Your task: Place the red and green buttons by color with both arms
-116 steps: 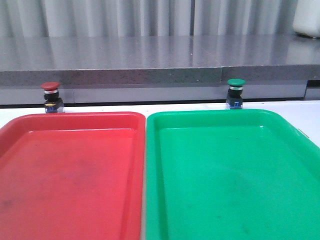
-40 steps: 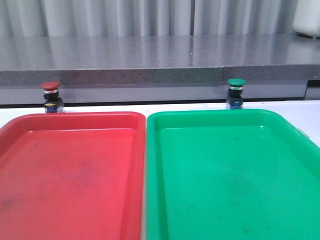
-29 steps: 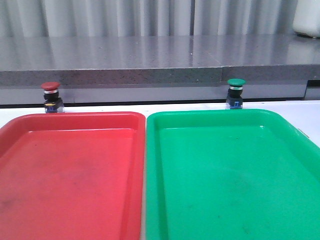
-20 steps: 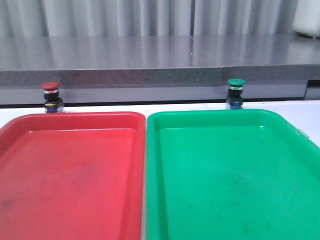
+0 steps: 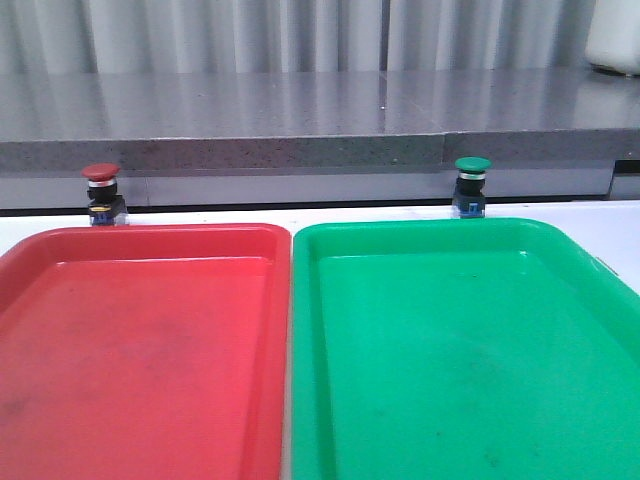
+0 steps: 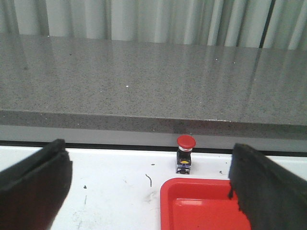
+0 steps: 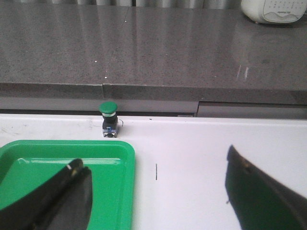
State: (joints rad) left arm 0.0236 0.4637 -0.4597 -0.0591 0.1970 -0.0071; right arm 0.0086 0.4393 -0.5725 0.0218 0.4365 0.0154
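Red button (image 5: pixel 101 193) upright on the white table (image 5: pixel 615 228), just behind the far rim of the red tray (image 5: pixel 150 236), near that tray's far left corner. Dark red cap, silver collar, black body, yellow spot and bluish base; same button (image 6: pixel 185 153) seen from the left wrist, close to the tray corner (image 6: pixel 192 184) but apart from it. Green button (image 5: pixel 472 187) upright too, just behind the far rim of the green tray (image 5: pixel 420 228), toward its right half; from the right wrist, green cap over black body and blue base (image 7: pixel 109 119), just beyond the tray's far corner (image 7: pixel 96 143). Trays side by side, nearly touching, nothing lying inside either. Grey speckled counter (image 5: pixel 300 110) running behind both buttons, grey curtain folds beyond.

Left gripper (image 6: pixel 148 187) spread wide, fingers (image 6: pixel 33 184) far apart with nothing between them, well short of the red button. Right gripper (image 7: pixel 158 199) likewise spread wide, holding nothing, one finger (image 7: pixel 72 194) over the green tray.

White object at far right of the counter (image 7: pixel 276 10) with small dark marks on its face, too small to read. No other writing legible anywhere.
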